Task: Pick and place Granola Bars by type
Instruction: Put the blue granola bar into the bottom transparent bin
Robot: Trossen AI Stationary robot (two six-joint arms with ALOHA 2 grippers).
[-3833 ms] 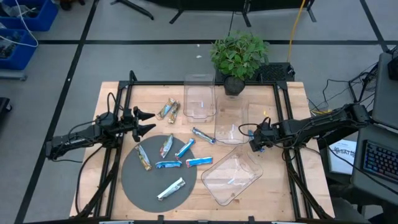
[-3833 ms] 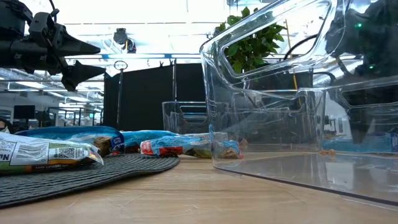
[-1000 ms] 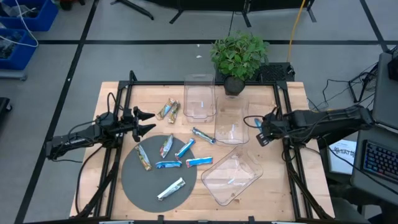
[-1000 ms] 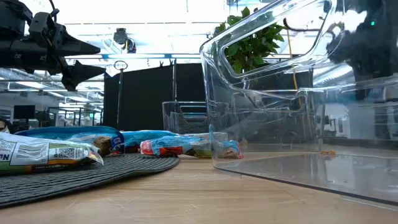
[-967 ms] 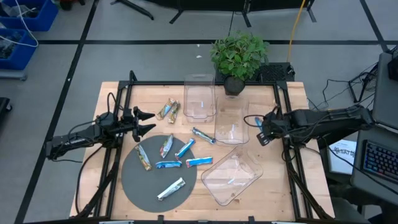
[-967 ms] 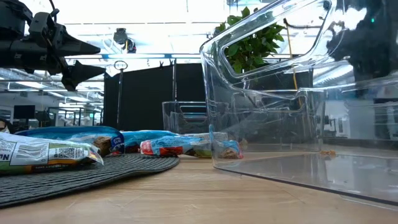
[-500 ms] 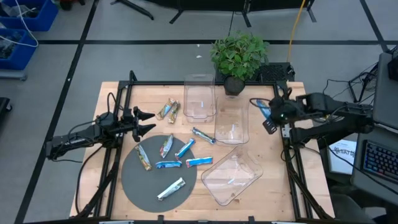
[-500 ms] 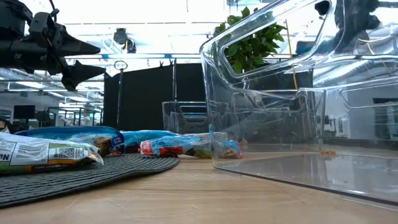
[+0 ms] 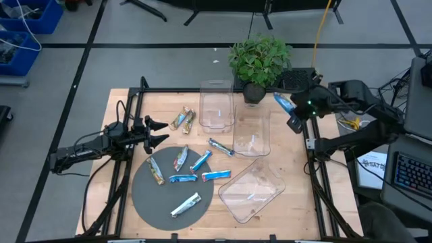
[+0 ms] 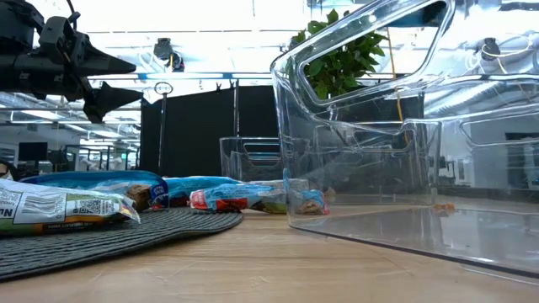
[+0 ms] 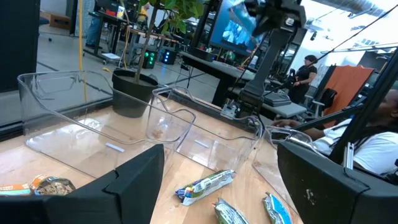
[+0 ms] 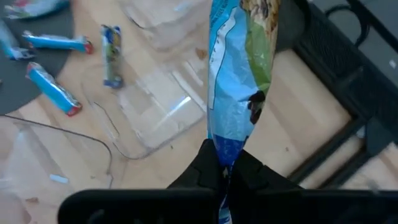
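While the table [image 9: 121,196] carries three clear bins [image 9: 251,192] and a grey mat [image 9: 145,196], the left claw [image 9: 162,131] hovers spread above loose bars [image 9: 202,160]; the right claw [image 9: 291,113], beyond the bins, pinches a blue bar [image 12: 239,68].

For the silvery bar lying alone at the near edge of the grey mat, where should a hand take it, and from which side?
Judging by its pose, grip the silvery bar across its narrow middle, coming straight down from above. It lies flat and diagonal on the grey mat, so turn the fingers crosswise to its length. No other bar touches it, leaving both long edges free.
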